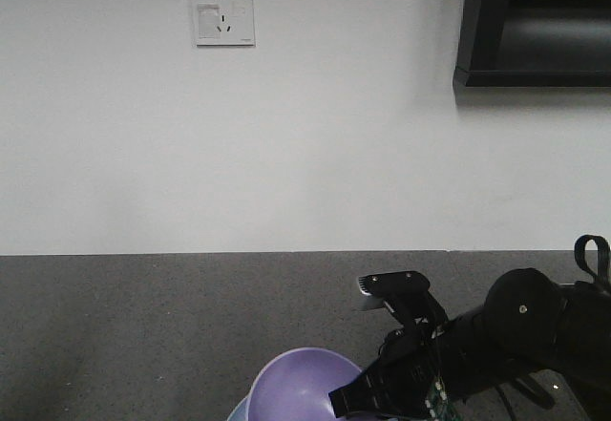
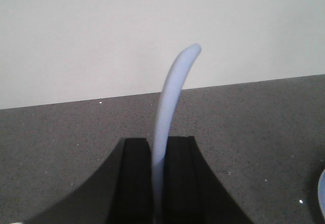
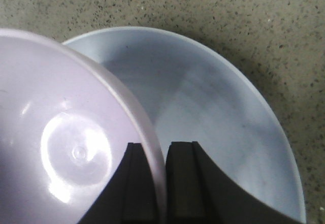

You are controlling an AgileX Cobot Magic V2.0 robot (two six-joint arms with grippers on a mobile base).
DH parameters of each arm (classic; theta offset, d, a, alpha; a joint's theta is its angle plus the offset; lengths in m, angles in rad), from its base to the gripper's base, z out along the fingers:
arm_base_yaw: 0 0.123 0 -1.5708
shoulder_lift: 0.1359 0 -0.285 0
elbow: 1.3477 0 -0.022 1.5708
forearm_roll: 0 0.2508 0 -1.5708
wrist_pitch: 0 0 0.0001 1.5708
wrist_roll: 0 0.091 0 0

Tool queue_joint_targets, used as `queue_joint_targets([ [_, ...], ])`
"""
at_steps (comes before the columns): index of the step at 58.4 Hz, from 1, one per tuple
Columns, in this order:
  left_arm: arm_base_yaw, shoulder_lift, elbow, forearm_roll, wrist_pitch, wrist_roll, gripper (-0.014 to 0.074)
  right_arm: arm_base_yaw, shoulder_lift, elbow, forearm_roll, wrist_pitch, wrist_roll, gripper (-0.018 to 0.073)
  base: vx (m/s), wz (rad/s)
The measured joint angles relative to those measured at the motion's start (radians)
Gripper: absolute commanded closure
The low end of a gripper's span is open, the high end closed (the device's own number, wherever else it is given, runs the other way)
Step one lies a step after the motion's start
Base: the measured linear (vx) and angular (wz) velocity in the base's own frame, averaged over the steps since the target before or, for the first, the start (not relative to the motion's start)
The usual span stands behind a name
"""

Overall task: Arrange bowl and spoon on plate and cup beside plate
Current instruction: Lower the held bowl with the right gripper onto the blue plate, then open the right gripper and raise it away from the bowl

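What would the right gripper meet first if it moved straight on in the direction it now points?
Most likely the light-blue plate. The right gripper, shut on the rim of the lavender bowl, points at the plate's inside; how far beyond the fingertips it lies is unclear.

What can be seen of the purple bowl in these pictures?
The bowl is small, round and lavender. It looks like smooth plastic, and its shiny inside is empty. The right arm's fingers are shut on its rim, one inside and one outside. It covers part of the light-blue plate. Whether it touches the plate cannot be told.
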Motion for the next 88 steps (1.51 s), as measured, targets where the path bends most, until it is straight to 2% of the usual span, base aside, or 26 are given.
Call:
queue_joint_targets([
  [19, 0.0, 0.0, 0.0, 0.0, 0.0, 0.0, 0.0602, 0.0, 0.0, 0.0, -0.089, 0.042, 0.054, 0.027, 0.0, 0.0],
  [36, 0.0, 0.0, 0.0, 0.0, 0.0, 0.0, 0.0602, 0.0, 0.0, 0.0, -0.097, 0.042, 0.079, 0.0079, 0.0, 0.0],
  [53, 0.0, 0.0, 0.0, 0.0, 0.0, 0.0, 0.0602, -0.001, -0.078, -0.092, -0.13, -0.012, 0.079, 0.0055, 0.0, 0.0],
  [63, 0.0, 0.0, 0.0, 0.0, -0.003, 0.0, 0.0602, -0.002, -0.258, -0.171, -0.145, -0.065, 0.071, 0.0056, 0.0, 0.0],
  [70, 0.0, 0.0, 0.0, -0.003, -0.042, 0.0, 0.0602, -0.002, -0.431, -0.107, -0.173, -0.159, 0.062, 0.0056, 0.0, 0.0],
  [80, 0.0, 0.003, 0.0, -0.093, -0.162, 0.03, 0.0602, -0.02, -0.663, 0.094, -0.182, -0.256, 0.063, 0.0056, 0.0, 0.0],
  [85, 0.0, 0.021, 0.0, -0.192, -0.196, 0.102, 0.0601, -0.025, -0.772, 0.191, -0.183, -0.271, 0.075, 0.0056, 0.0, 0.0],
  [88, -0.004, 0.047, 0.0, -0.289, -0.206, 0.166, 0.06, -0.026, -0.82, 0.24, -0.183, -0.277, 0.081, 0.0056, 0.0, 0.0],
])
